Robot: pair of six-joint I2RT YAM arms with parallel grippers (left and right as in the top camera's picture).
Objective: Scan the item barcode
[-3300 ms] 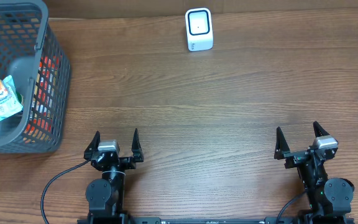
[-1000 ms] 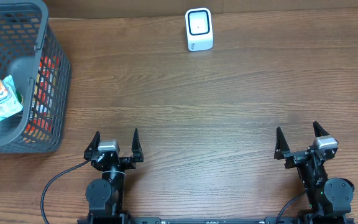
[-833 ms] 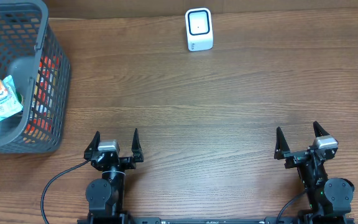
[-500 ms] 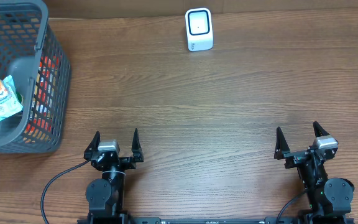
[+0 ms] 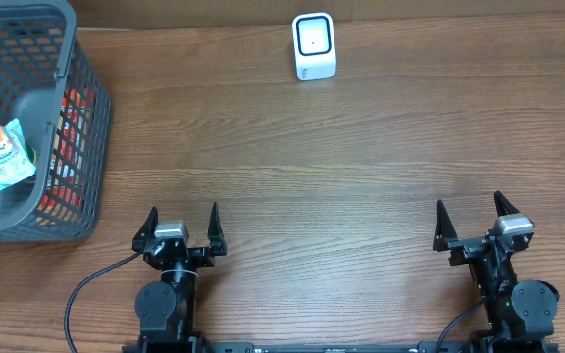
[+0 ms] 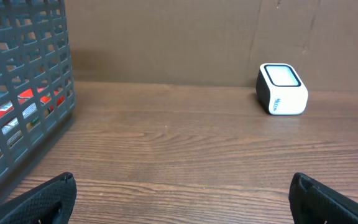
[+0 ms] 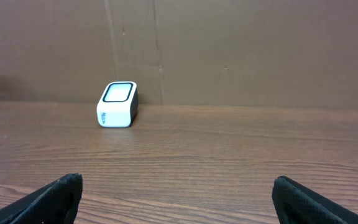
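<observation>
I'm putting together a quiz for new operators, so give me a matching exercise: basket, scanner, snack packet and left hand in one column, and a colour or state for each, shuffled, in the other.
1. basket
2. scanner
3. snack packet
4. left hand

A. white
B. open, holding nothing
C. dark grey
D. orange and green

Pairs: 1-C, 2-A, 3-D, 4-B.

Your left arm [image 5: 157, 302] sits at 7 o'clock in the overhead view and your right arm [image 5: 520, 300] at 5 o'clock, both folded low. Left gripper [image 5: 182, 211] points toward 12 o'clock, jaws spread wide with nothing between them. Right gripper [image 5: 469, 203] likewise: aimed at 12 o'clock, jaws wide apart, empty. Each wrist view shows two dark fingertips [image 6: 45, 198] at the lower corners.
</observation>
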